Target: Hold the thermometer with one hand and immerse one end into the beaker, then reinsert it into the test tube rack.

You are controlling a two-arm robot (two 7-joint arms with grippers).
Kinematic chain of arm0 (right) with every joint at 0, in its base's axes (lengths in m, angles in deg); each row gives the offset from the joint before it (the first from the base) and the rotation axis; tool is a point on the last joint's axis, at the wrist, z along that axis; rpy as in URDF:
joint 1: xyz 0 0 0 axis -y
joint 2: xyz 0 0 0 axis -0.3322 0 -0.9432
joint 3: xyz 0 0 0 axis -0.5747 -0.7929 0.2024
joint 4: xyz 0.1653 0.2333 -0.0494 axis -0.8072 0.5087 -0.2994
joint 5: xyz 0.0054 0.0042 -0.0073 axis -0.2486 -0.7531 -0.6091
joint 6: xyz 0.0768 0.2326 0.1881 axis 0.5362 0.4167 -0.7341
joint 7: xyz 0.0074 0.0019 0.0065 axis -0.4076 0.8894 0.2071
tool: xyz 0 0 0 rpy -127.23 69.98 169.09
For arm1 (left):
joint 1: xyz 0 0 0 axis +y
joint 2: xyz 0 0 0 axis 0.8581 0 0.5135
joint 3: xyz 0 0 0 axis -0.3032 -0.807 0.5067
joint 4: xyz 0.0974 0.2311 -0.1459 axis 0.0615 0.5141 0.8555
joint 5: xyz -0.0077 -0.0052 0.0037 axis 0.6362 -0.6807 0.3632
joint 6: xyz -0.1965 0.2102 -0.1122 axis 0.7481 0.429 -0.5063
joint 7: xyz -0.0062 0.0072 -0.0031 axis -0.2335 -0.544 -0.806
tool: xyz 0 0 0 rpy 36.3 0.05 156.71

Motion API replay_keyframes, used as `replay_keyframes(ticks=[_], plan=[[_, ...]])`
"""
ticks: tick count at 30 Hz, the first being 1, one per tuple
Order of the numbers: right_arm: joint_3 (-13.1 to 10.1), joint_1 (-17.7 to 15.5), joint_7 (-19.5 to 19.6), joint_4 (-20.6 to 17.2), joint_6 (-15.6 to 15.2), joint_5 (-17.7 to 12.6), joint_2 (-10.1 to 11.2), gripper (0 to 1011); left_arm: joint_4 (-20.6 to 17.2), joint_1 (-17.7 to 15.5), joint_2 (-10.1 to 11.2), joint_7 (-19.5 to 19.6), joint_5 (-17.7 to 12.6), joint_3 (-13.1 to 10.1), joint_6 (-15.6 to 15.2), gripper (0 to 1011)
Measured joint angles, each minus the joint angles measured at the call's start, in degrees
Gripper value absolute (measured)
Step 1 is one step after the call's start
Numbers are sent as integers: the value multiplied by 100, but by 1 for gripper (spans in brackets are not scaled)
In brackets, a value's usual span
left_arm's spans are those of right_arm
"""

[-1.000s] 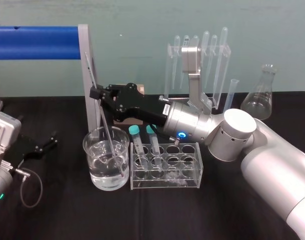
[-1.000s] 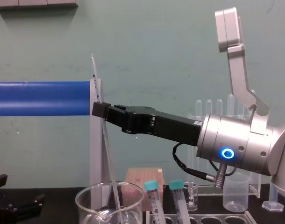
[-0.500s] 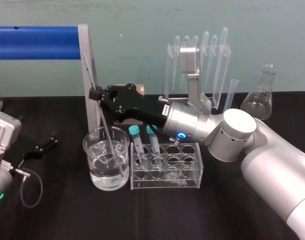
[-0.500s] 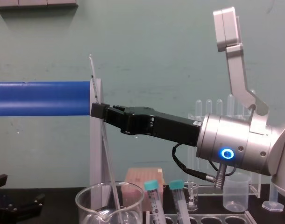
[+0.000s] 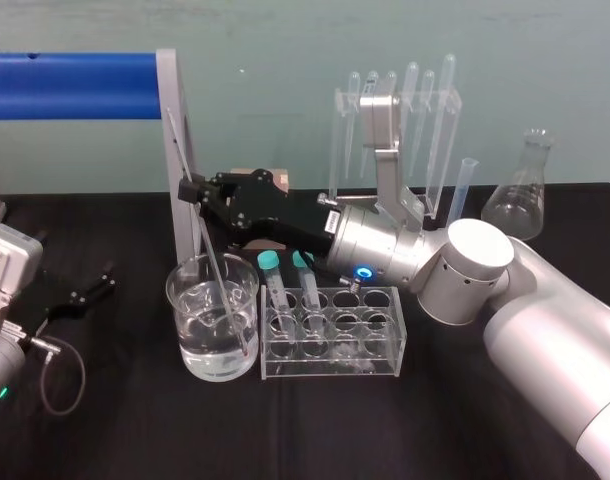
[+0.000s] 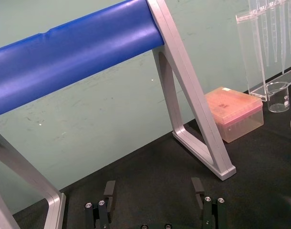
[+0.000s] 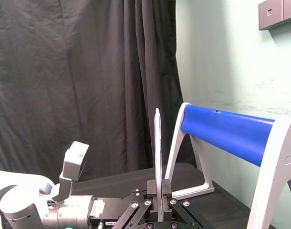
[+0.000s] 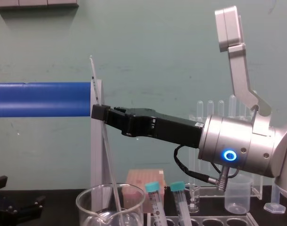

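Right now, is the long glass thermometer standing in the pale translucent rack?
No, the right end effector holds the thermometer with its lower end in the wide glass beaker.

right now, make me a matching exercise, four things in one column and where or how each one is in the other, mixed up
1 thermometer
2 beaker
3 rack
4 left gripper

a open, low at the table's left
b holds two teal-capped tubes
c tilted, pinched by the right gripper
d holds water

Pairs: 1-c, 2-d, 3-b, 4-a
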Motion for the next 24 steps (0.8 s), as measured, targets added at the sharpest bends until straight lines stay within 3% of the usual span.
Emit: replay_keyframes(ticks=[24], plan=[[12, -58, 129, -95, -20, 72, 12, 55, 0, 0, 0, 0, 0, 0, 0, 1008]])
